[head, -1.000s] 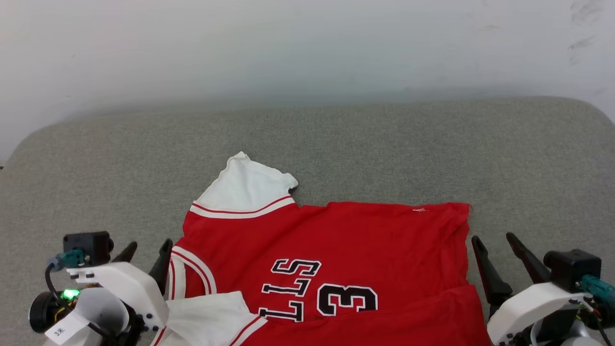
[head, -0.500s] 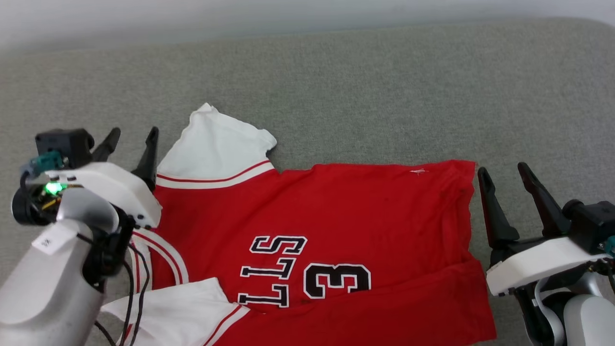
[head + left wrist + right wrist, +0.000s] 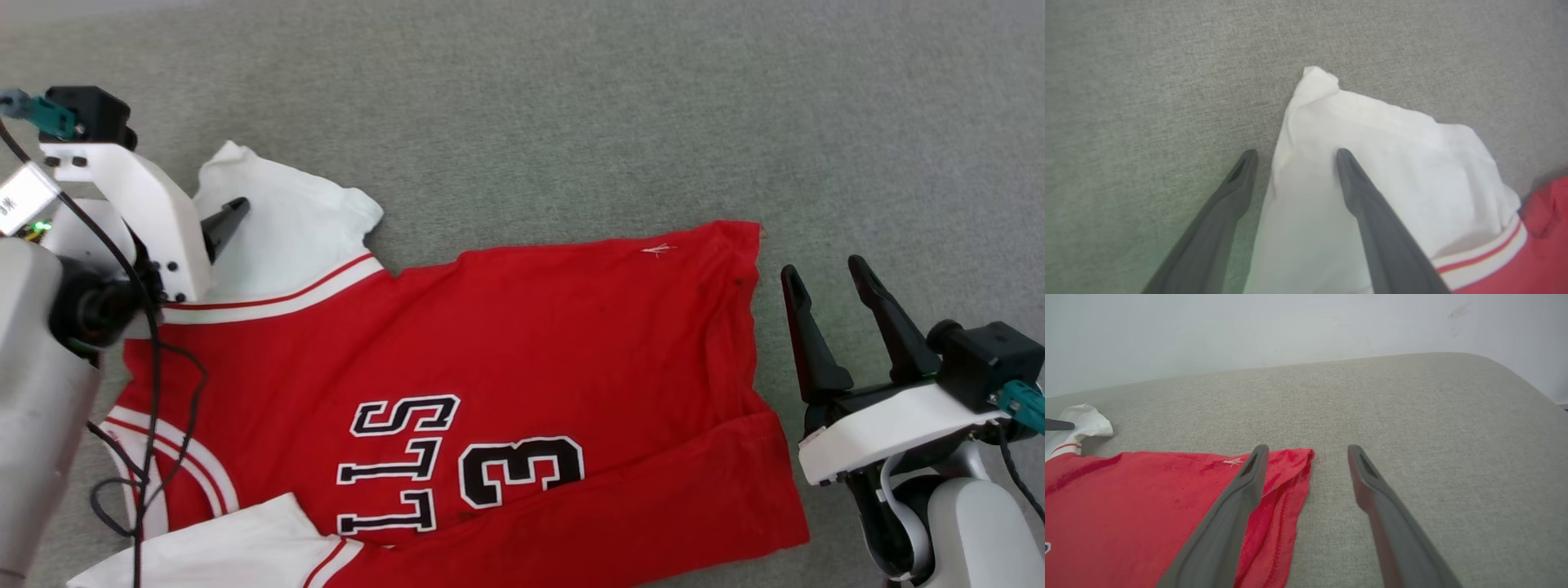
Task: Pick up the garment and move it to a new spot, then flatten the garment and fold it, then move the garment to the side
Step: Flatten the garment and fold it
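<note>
The garment (image 3: pixel 490 343) lies spread on the gray fabric counter (image 3: pixel 571 106), in the middle and lower left of the head frame. It is red, with one white sleeve (image 3: pixel 286 220) at the upper left and a second white sleeve (image 3: pixel 229 547) at the bottom left edge. Both sleeves have a red stripe on a white band at the seam. On the front I read black letters with white outline, S, L, L (image 3: pixel 400 457), one under the other, and beside them the number 3 (image 3: pixel 522 482). Along the lower edge a red strip looks folded over the body. Near the upper right corner of the garment there is a small pale thread mark (image 3: pixel 657 249).

In the left wrist view the left tool (image 3: pixel 1296 153) has its fingers apart. One is over the white sleeve and the other over the gray fabric just beside the sleeve's edge. I cannot tell if they touch it. A small white tag (image 3: pixel 16 200) on this arm carries writing too small for me to read.

The right tool (image 3: pixel 823 269) is at the right of the head frame, just beside the garment's right edge. Its fingers are apart and hold nothing.
</note>
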Robot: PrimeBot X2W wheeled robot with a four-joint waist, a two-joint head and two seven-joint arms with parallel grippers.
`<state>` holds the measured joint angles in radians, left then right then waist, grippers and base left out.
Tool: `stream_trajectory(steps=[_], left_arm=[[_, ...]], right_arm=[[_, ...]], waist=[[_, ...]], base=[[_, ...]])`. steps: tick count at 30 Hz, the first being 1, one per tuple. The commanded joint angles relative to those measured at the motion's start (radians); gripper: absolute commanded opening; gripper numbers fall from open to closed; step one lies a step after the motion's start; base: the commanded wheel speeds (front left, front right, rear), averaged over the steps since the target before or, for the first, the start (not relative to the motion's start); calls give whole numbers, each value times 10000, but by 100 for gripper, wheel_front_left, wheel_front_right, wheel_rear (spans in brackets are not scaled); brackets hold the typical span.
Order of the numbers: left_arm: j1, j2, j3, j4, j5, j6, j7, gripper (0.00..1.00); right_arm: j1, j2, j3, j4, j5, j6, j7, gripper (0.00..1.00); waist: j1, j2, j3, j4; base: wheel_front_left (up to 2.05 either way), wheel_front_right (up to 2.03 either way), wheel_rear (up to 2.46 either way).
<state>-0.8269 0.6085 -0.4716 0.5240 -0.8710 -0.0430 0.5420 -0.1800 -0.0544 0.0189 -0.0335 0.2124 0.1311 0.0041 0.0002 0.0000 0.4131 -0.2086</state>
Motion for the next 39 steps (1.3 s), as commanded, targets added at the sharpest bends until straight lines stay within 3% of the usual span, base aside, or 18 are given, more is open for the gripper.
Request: stream_trajectory(steps=[1, 8, 9, 10, 15, 19, 30, 39], left_arm=[[-225, 119, -24, 146, -91, -42, 328, 100], [-706, 180, -577, 783, -206, -129, 2243, 98], [-734, 195, -703, 850, -154, -147, 2458, 40], [-683, 72, -886, 1046, -292, -119, 3021, 0], [-776, -2, -907, 1090, -303, -26, 3139, 0], [-953, -15, -751, 839, -198, 46, 2553, 0], [-978, -230, -614, -338, -55, -81, 1381, 0], [-1026, -416, -733, -1038, 67, -110, 1001, 0]], right_arm=[[-126, 57, 52, 72, 88, -9, -67, 100], [-333, 56, 123, 504, 435, -9, -334, 100], [-369, 55, 140, 567, 521, -9, -344, 100], [-511, 54, 159, 809, 758, -9, -275, 100], [-729, 5, 192, 1155, 1116, -9, 18, 100], [-1083, -419, 169, 1569, 1691, -9, 675, 100], [-2551, -2376, 973, 2192, 3472, -9, 4204, 100], [-3850, -3049, 1781, 2954, 3859, -9, 6618, 100]], waist=[[-2, 0, 193, -193], [-2, 0, 480, -400], [-2, 0, 501, -419], [-2, 0, 521, -448], [-2, 0, 506, -433], [-2, 0, 382, -341], [-2, 0, 148, 669], [-2, 0, 418, 1342]], base=[[0, 0, 0], [0, 0, 0], [0, 0, 0], [0, 0, 0], [0, 0, 0], [0, 0, 0], [0, 0, 0], [0, 0, 0]])
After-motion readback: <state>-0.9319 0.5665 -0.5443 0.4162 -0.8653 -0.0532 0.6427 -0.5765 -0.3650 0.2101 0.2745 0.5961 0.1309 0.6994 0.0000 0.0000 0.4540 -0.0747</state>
